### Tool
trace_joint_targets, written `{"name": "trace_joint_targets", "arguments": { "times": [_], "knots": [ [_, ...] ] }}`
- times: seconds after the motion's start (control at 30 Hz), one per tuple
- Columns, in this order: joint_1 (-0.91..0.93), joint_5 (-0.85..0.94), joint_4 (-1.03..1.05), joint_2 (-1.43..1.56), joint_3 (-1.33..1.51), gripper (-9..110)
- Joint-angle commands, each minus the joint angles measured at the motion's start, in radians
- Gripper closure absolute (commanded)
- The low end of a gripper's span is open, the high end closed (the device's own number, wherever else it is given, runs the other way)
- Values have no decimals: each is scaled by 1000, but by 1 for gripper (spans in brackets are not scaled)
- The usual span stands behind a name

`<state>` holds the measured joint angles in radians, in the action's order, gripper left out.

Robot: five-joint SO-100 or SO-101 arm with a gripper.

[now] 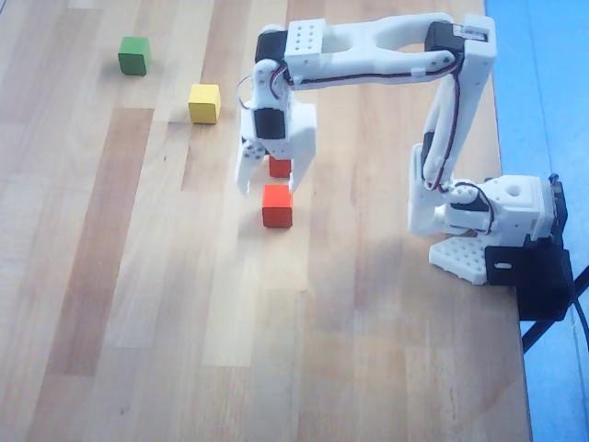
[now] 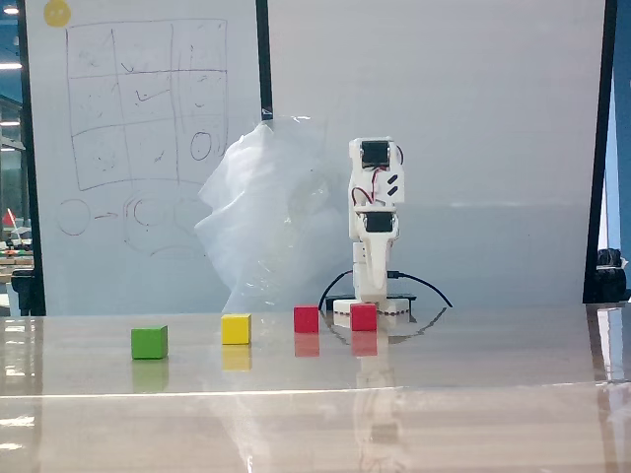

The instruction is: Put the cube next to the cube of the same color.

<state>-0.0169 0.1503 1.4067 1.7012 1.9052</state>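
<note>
Here, the gripper stands open above one red cube; a second red cube, one yellow cube and one green cube sit nearby.

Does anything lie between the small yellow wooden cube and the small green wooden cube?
No. The overhead view shows only bare wooden tabletop between yellow cube and green cube.

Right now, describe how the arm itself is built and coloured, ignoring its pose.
The white plastic arm has black servo blocks at its joints, thin red and black wires, a perforated white base plate and a black table clamp. Its end effector has two white fingers.
</note>
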Motion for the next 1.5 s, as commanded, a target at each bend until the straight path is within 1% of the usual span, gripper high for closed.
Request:
{"name": "trace_joint_targets", "arguments": {
  "times": [0.0, 0.13, 0.27, 0.37, 0.47, 0.83, 1.03, 1.17, 1.3, 1.47],
  "knots": [
    [23, 5, -64, 12, 31, 79],
    [66, 14, -61, 12, 48, 77],
    [72, 8, -21, 12, 54, 68],
    [81, 8, -32, 12, 58, 62],
    [81, 5, -55, 11, 81, 61],
    [83, 9, -295, -6, 276, 68],
    [83, 61, -388, -26, 285, 69],
    [86, 83, -393, -52, 273, 72],
    [135, 67, -393, -55, 272, 78],
    [147, 61, -391, -58, 272, 92]
  ]
}}
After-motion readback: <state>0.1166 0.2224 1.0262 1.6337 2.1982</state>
